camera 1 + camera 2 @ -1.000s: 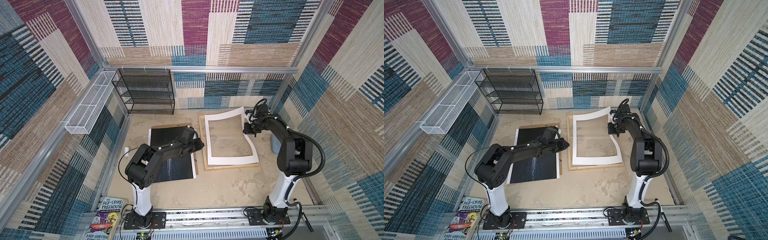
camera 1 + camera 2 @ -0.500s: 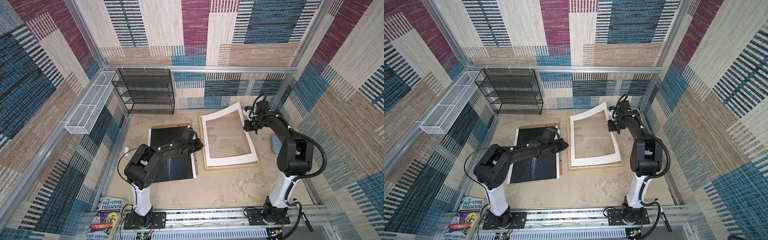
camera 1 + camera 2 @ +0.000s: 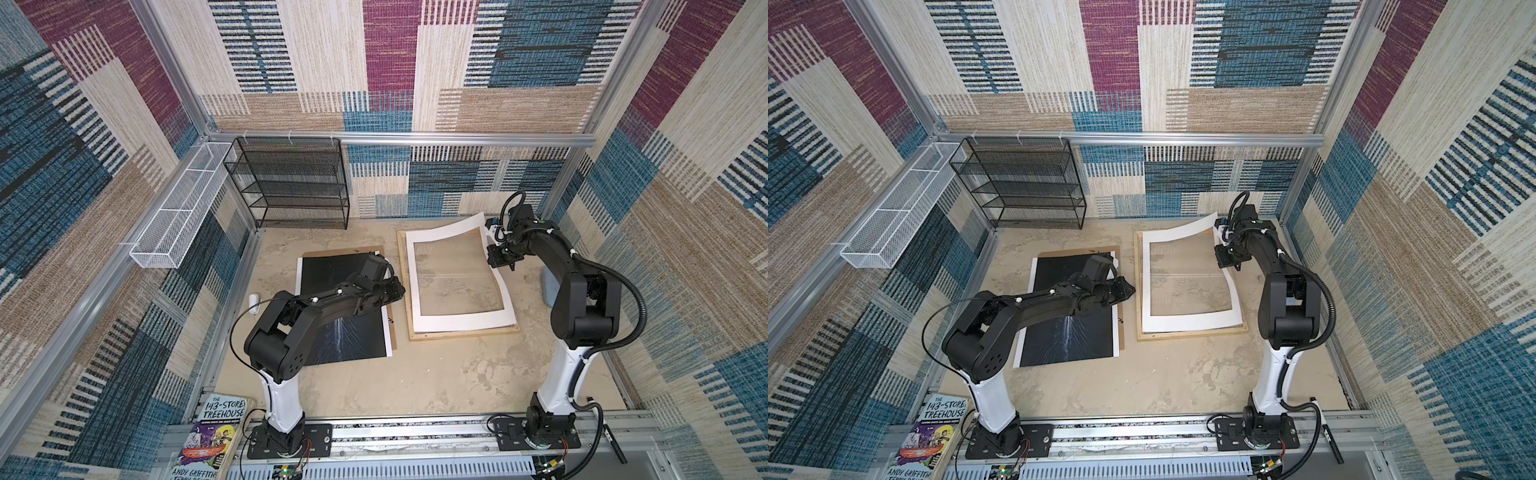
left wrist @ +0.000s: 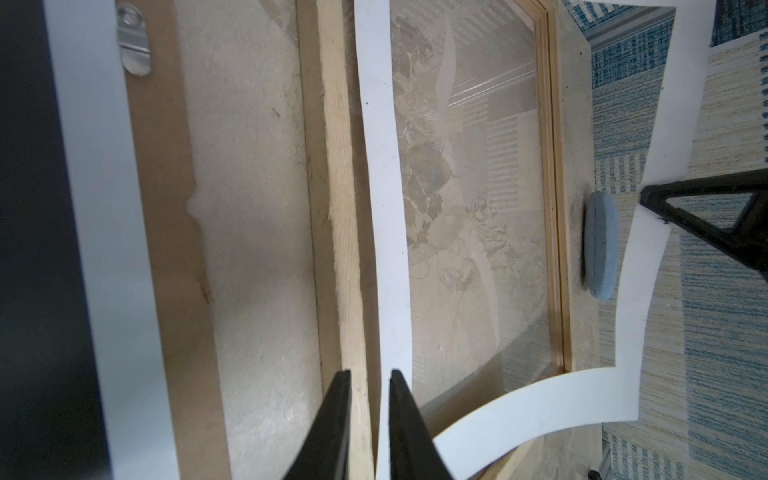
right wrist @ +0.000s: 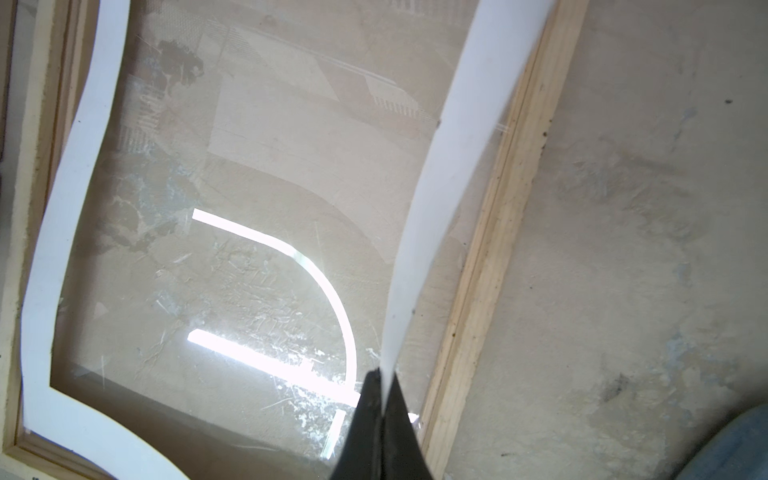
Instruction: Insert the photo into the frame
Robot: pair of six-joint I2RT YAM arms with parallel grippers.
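The photo (image 3: pixel 332 274) (image 3: pixel 1059 274), black with a white margin (image 4: pixel 95 208), lies face up at the left on a brown backing board (image 3: pixel 328 253). The pale wooden frame (image 3: pixel 461 333) (image 3: pixel 1192 334) lies flat right of it, and a white mat sheet (image 3: pixel 419 291) (image 3: pixel 1187 322) with a cut-out window lies over its pane. My left gripper (image 3: pixel 400 289) (image 4: pixel 369 374) is part open at the frame's left rail (image 4: pixel 336 166), beside the mat's strip (image 4: pixel 382 166). My right gripper (image 3: pixel 495 259) (image 5: pixel 381 374) is shut on the mat's right strip (image 5: pixel 449 145), holding that edge bowed up off the frame.
A black wire rack (image 3: pixel 291 183) stands at the back left, and a white wire basket (image 3: pixel 178 216) hangs on the left wall. A blue-grey oval pad (image 3: pixel 548 286) stands right of the frame. A book (image 3: pixel 216 436) lies at the front left.
The right gripper has shifted slightly with the mat's edge, and the mat's lifted far corner has swayed. The left arm has stayed put.
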